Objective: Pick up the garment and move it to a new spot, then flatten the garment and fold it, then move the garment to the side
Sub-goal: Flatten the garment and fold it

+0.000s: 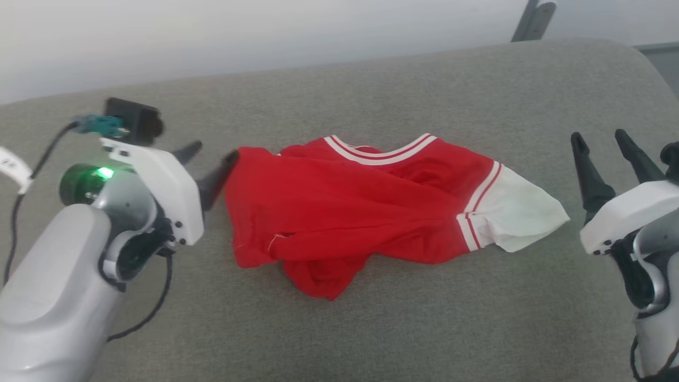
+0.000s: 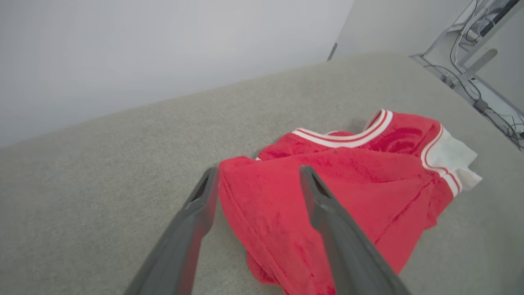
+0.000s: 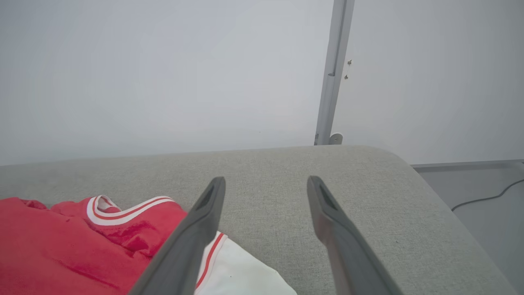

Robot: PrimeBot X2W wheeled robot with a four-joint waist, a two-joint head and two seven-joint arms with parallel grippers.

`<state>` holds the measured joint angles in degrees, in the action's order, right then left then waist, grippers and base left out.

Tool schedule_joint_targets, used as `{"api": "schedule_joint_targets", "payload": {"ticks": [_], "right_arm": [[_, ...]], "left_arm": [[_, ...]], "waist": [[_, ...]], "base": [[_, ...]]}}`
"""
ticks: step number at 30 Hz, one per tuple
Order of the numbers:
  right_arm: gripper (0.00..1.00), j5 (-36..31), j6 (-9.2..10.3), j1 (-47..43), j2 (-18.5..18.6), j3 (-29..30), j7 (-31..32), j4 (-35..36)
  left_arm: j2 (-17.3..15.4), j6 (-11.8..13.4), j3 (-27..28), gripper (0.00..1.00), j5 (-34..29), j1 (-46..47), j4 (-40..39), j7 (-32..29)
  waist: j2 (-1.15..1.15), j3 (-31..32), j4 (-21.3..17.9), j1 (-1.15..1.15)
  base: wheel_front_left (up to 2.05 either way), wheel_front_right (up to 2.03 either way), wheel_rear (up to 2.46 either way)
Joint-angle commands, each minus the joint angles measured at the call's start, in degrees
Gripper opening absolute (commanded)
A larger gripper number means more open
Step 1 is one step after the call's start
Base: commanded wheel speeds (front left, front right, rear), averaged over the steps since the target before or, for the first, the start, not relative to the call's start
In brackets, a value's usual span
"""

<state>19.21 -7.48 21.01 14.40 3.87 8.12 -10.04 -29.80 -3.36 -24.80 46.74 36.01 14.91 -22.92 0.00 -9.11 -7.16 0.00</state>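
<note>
Both wide apart: left pincer [image 1: 214,150] at edge of crumpled garment [image 1: 339,212], right pincer [image 1: 599,135] near its sleeve [image 1: 522,215].

The garment [image 1: 339,212] is soft, matt red cloth, faintly fuzzy in the left wrist view. The striped trim at its 12 o'clock edge and the white sleeve at 3 o'clock are just as dull. The surface [image 1: 424,329] under it is covered in coarse, matt grey woven fabric. Smooth white plastic with a slight sheen cases the left gripper [image 1: 214,149] and the right gripper [image 1: 598,135]. Their dark jaws look matt, like hard plastic. The wall [image 3: 163,82] is smooth and matt.
</note>
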Motion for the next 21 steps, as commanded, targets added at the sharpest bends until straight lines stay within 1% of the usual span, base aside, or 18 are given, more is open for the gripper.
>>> {"api": "schedule_joint_targets", "payload": {"ticks": [1,6,13,16,20,21], "right_arm": [[1.00,-0.30,-0.02,-0.62,-0.31,-0.04,-0.93,-0.18],[1.00,-1.10,-0.02,-1.28,-2.30,-0.30,-4.30,-0.84],[1.00,-1.09,-0.02,-1.85,-3.99,-0.38,-5.14,-1.83],[1.00,-0.97,-0.02,-1.94,-4.29,-0.48,-5.11,-2.12],[1.00,-0.71,-0.02,-1.55,-4.60,-0.76,-4.86,-2.50],[1.00,-0.72,-0.02,-1.40,-4.59,-0.74,-4.84,-2.56]], "left_arm": [[0.25,0.12,-0.50,1.00,-0.02,0.86,0.41,-1.01],[1.18,2.98,-3.51,1.00,0.01,2.46,3.26,-9.20],[2.15,7.90,-5.97,1.00,0.58,2.86,6.58,-18.40],[2.95,9.45,-6.21,1.00,1.71,2.38,7.11,-21.07],[4.23,10.33,-6.06,1.00,2.78,2.48,7.39,-22.44],[4.70,10.49,-5.78,0.95,3.45,2.39,7.49,-22.56]], "waist": [[0.00,-0.18,-0.60,0.00],[0.00,-0.61,-2.01,0.00],[0.00,-1.53,-3.39,0.00],[0.00,-2.07,-3.66,0.00],[0.00,-2.68,-3.81,0.00],[0.00,-2.77,-3.82,0.00]], "base": [[0.00,0.00,0.00],[0.00,0.00,0.00],[0.00,0.00,0.00],[0.00,0.00,0.00],[0.00,0.00,0.00],[0.00,0.00,0.00]]}}
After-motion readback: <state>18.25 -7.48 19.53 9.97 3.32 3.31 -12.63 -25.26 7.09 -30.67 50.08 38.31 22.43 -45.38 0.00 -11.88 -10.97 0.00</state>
